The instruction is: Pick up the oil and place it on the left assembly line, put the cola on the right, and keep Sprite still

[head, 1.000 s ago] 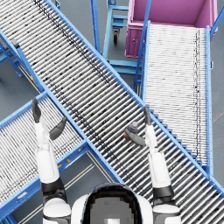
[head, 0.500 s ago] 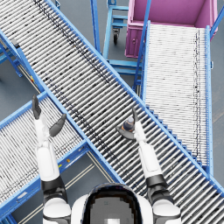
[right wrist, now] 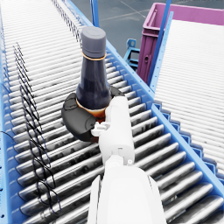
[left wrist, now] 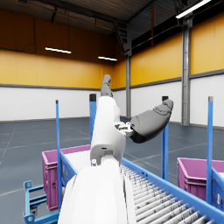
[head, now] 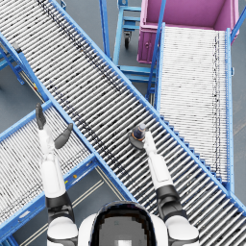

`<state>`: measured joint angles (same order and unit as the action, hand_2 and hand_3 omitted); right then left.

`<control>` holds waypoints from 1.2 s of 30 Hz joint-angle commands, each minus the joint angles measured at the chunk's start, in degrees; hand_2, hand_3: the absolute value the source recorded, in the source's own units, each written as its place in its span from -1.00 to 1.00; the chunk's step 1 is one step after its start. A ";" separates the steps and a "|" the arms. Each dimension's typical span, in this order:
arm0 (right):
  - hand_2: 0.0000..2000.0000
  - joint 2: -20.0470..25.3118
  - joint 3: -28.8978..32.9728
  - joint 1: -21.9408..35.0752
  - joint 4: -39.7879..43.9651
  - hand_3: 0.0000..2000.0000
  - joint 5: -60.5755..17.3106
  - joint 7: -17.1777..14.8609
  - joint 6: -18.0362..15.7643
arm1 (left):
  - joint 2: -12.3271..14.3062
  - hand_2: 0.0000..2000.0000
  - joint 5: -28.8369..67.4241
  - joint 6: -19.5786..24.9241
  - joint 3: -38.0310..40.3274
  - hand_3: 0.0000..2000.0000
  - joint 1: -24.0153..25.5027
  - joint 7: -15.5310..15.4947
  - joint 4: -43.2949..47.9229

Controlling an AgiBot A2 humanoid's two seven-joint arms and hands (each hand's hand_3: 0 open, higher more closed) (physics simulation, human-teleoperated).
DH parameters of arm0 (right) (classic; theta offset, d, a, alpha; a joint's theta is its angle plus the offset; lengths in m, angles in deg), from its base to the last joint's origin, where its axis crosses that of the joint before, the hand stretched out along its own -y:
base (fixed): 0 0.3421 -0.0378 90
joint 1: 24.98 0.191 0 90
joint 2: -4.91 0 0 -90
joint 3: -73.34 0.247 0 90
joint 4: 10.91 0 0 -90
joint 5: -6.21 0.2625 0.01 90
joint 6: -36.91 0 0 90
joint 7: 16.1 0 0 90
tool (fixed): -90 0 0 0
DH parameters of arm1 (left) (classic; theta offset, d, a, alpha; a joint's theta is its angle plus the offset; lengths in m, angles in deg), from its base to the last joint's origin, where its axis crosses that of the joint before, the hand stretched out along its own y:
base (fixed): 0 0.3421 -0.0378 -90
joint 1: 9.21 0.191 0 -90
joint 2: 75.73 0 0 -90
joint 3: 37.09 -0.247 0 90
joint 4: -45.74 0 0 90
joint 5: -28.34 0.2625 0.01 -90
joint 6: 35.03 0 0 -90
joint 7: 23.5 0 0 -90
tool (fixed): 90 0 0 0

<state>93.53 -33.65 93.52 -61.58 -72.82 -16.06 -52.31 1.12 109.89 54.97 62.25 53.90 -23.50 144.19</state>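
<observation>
Steel rollers in blue frames are making up the long main conveyor (head: 91, 91), which is running diagonally across the head view from the upper left toward the lower right. A second roller line, the right conveyor (head: 192, 86), is lying beside it on the right and is ending at a purple bin (head: 192, 12) at its far end. A third line, the left conveyor (head: 19, 163), is sitting lower at the left.

The white right arm (head: 158, 170) is reaching out over the main conveyor, and the white left arm (head: 50, 168) is rising above the left conveyor.

The left hand (left wrist: 146, 122) is holding nothing: its fingers are pointing up and its thumb is standing well apart from them, so the hand is spread, with nothing near it.

The right hand (right wrist: 81, 118) is curling around the lower body of a dark bottle (right wrist: 93, 83), its fingers wrapping the base on one side and the palm pressing the other.

That bottle is standing upright on the rollers of the main conveyor, near the edge that faces the right conveyor (its label is not readable, so I cannot tell which of the task's drinks or oils it is). It is dark brown, with a long neck, an orange band and a grey cap (right wrist: 93, 41).
</observation>
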 commanded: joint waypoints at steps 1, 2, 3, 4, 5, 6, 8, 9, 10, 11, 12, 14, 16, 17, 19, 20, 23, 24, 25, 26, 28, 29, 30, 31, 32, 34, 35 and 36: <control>1.00 0.71 13.12 6.18 -9.84 1.00 -0.02 0.01 -1.29 | -0.13 -1.00 0.00 0.00 0.15 -1.00 -0.97 0.00 0.57; 1.00 0.67 14.57 7.13 -11.20 1.00 -0.01 -0.03 -4.58 | -0.05 -1.00 0.00 0.00 -0.22 -1.00 -0.77 0.00 0.68; 1.00 0.62 15.48 8.08 -11.91 1.00 0.02 -0.17 -7.43 | -0.01 -1.00 -0.01 0.00 -0.11 -1.00 -0.75 0.00 1.00; 1.00 0.54 16.11 8.74 -12.62 1.00 0.04 -0.19 -8.61 | 0.01 -1.00 -0.01 0.00 0.41 -1.00 -0.79 0.00 1.16; 1.00 0.50 16.55 9.59 -13.52 1.00 0.04 -0.16 -8.45 | 0.05 -1.00 0.00 0.00 0.52 -1.00 -0.78 0.00 1.47; 1.00 0.40 17.37 10.40 -14.91 1.00 0.05 -0.12 -8.24 | 0.05 -1.00 -0.01 0.00 0.53 -1.00 -0.94 0.00 1.51; 1.00 0.00 20.34 12.60 -16.61 1.00 0.04 -0.10 -7.95 | 0.26 -1.00 -0.01 0.00 0.29 -1.00 -0.15 0.00 1.12; 1.00 -0.35 22.20 14.04 -16.34 1.00 0.04 -0.11 -7.92 | 0.12 -1.00 -0.01 0.00 0.26 -1.00 -1.05 0.00 2.00; 1.00 -0.81 23.93 15.89 -14.41 1.00 0.04 -0.13 -7.93 | 0.30 -1.00 -0.01 0.00 0.27 -1.00 -0.24 0.00 1.41; 1.00 -1.39 25.52 18.06 -11.90 1.00 0.05 -0.13 -7.95 | 0.12 -1.00 -0.01 0.00 0.14 -1.00 -1.34 0.00 2.45; 1.00 -2.08 27.00 20.46 -8.68 1.00 0.05 -0.13 -7.97 | 0.34 -1.00 -0.01 0.00 0.22 -1.00 -0.35 0.00 1.76; 1.00 -3.80 30.72 25.36 -1.28 1.00 0.05 -0.11 -7.97 | 0.14 -1.00 -0.01 0.00 0.76 -1.00 -1.55 0.00 2.93; 1.00 -5.43 33.76 29.40 5.92 1.00 0.05 -0.17 -7.86 | 0.13 -1.00 -0.01 0.00 0.98 -1.00 -1.75 0.00 2.88; 1.00 -6.22 34.84 31.40 9.78 1.00 0.06 -0.11 -7.63 | 0.37 -1.00 -0.01 0.00 0.61 -1.00 -0.77 0.00 2.54; 1.00 -8.93 36.68 38.54 22.77 1.00 0.06 -0.09 -7.02 | 0.19 -1.00 -0.01 0.00 1.10 -1.00 -1.76 0.00 3.18; -0.36 -11.15 37.40 44.51 33.87 0.67 0.06 -0.12 -6.63 | 0.39 -1.00 -0.01 0.00 0.86 -1.00 -0.93 0.00 2.76; -1.00 -9.34 36.33 38.05 25.71 -0.31 0.09 -0.08 -2.91 | 0.21 -1.00 -0.01 0.00 1.25 -1.00 -1.97 0.00 2.83; -1.00 -9.89 36.78 39.43 28.16 -0.63 0.09 -0.07 -2.16 | 0.44 -1.00 -0.01 0.00 1.11 -1.00 -1.06 0.00 2.88; -1.00 -10.22 37.10 40.46 29.89 -0.96 0.11 -0.06 -1.76 | 0.30 -1.00 -0.01 0.00 1.17 -1.00 -1.78 0.00 3.18; -1.00 -10.45 37.32 41.19 31.12 -1.00 0.12 -0.06 -1.48 | 0.43 -1.00 -0.01 0.00 1.33 -1.00 -1.28 0.00 3.40; -1.00 -10.73 37.60 42.06 32.64 -1.00 0.14 -0.05 -1.14 | 0.54 -1.00 -0.01 0.00 1.68 -1.00 -0.99 0.00 3.57; -1.00 -10.81 37.68 42.32 33.10 -1.00 0.14 -0.05 -1.04 | 0.57 -1.00 -0.01 0.00 1.49 -1.00 -0.96 0.00 3.65; -1.00 -10.86 37.74 42.49 33.43 -1.00 0.14 -0.04 -0.96 | 0.71 -1.00 -0.01 0.00 1.43 -1.00 -0.47 0.00 3.30; -1.00 -11.85 32.25 47.07 19.92 -1.00 0.15 -0.04 -0.91 | 0.65 -1.00 -0.01 0.00 1.62 -1.00 -0.80 0.00 3.92; -1.00 -10.89 29.58 41.44 9.07 -1.00 0.19 -0.04 -0.87 | 0.75 -1.00 -0.02 0.00 1.75 -1.00 -0.47 0.00 4.16; -1.00 -10.32 26.12 33.73 -6.02 -1.00 0.16 -0.04 -0.83 | 0.64 -1.00 -0.01 0.00 1.92 -1.00 -1.00 0.00 4.17; -1.00 -10.23 25.10 31.11 -11.05 -1.00 0.15 -0.04 -0.81 | 0.56 -1.00 -0.01 0.00 2.00 -1.00 -1.37 0.00 3.84; -1.00 -10.23 23.55 28.94 -15.51 -1.00 0.13 -0.04 -0.80 | 0.60 -1.00 -0.01 0.00 1.61 -1.00 -1.31 0.00 4.00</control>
<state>83.12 -5.88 127.05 -62.40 -72.70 -16.10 -53.11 1.97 109.87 54.97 63.99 53.51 -23.50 148.02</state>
